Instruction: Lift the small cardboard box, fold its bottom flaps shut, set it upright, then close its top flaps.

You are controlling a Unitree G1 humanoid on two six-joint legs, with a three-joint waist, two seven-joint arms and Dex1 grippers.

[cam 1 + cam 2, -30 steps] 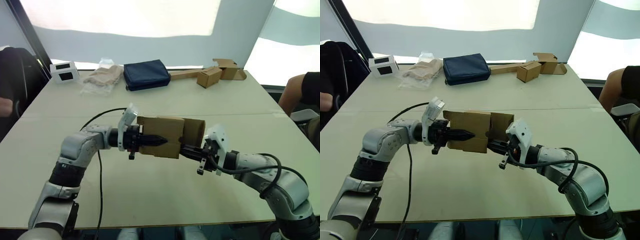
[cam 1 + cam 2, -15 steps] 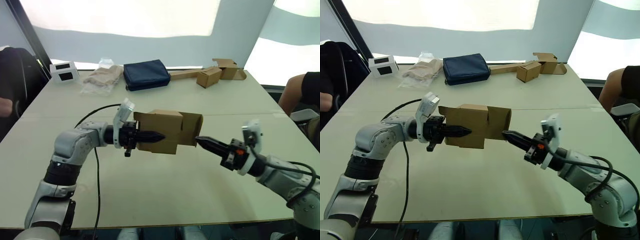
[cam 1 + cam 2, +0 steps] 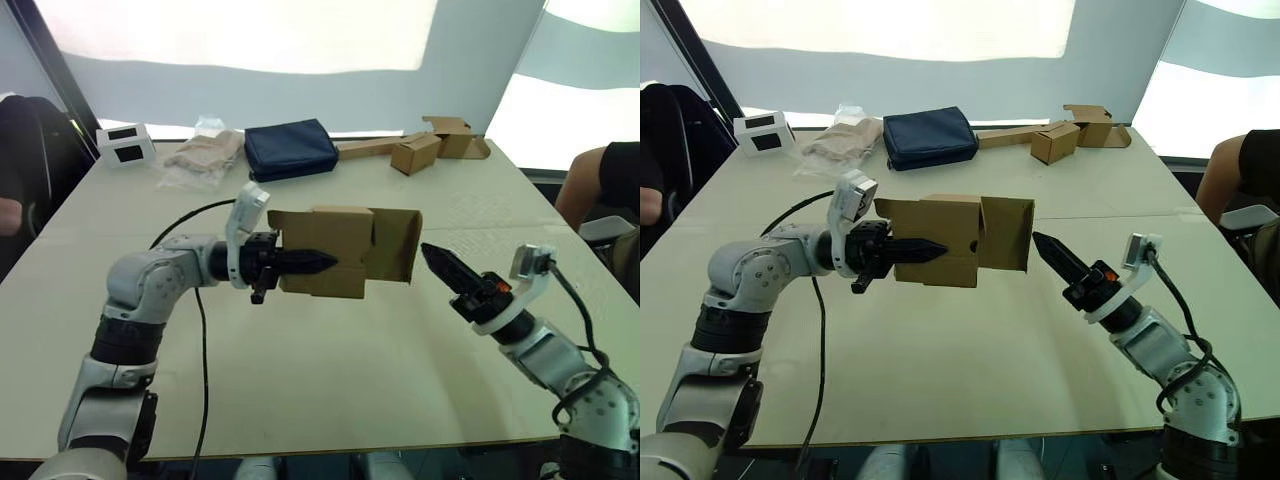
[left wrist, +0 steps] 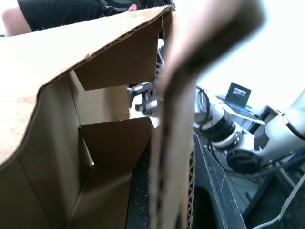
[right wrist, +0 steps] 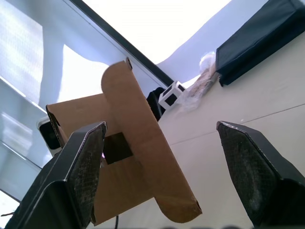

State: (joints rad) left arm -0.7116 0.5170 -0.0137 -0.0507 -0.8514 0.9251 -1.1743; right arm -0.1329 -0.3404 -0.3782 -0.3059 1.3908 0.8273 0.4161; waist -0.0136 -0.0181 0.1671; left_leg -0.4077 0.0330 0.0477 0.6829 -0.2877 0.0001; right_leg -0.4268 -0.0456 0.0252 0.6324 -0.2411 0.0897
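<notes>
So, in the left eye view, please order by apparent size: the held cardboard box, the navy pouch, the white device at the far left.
1. small cardboard box, though it is nearest the camera
2. navy pouch
3. white device

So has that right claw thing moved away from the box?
Yes. The right gripper, open, has backed off the small cardboard box toward the table's right edge.

Pale table [image 3: 330,400] with a seam across it, bright windows [image 3: 240,30] behind, dark diagonal frame [image 3: 55,80] at left.
</notes>
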